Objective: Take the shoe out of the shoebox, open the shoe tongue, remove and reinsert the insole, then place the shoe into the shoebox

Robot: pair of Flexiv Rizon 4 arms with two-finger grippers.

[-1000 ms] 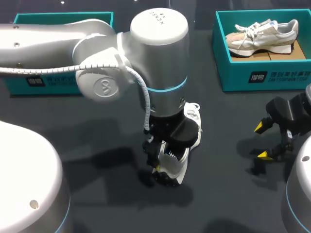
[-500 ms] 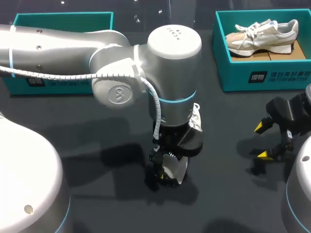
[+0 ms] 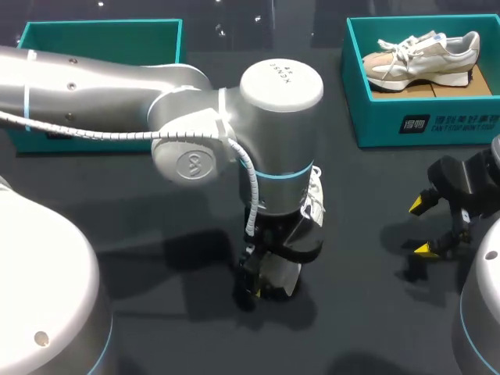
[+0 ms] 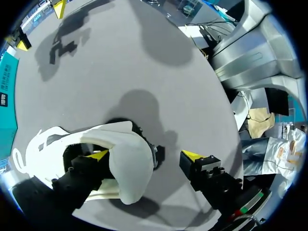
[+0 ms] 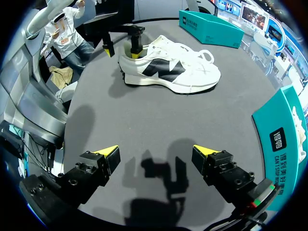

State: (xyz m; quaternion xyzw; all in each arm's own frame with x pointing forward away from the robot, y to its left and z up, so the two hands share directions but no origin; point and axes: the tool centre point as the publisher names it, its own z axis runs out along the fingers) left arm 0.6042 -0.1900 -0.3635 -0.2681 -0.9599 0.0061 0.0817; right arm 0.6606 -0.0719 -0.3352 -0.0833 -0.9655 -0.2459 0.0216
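We count two shoes: one white shoe [image 5: 168, 67] on the table [image 3: 367, 312] and one beige shoe [image 3: 422, 56] inside a box. We count two teal shoeboxes: the left shoebox [image 3: 101, 30] and the right shoebox [image 3: 426, 125]. We count two grippers, the left gripper [image 4: 144, 155] and the right gripper [image 5: 155, 151], each with two yellow-tipped fingers.

My shoe [image 5: 168, 67] is white with a black panel along its side; the table [image 3: 156, 234] is dark grey; the shoebox [image 3: 422, 117] is teal with black print; the second shoe [image 3: 422, 55] inside is cream and beige; my left arm [image 3: 117, 86] is silver with a pale blue ring; my left gripper [image 4: 144, 155] and right gripper [image 5: 155, 151] are black with yellow tips.
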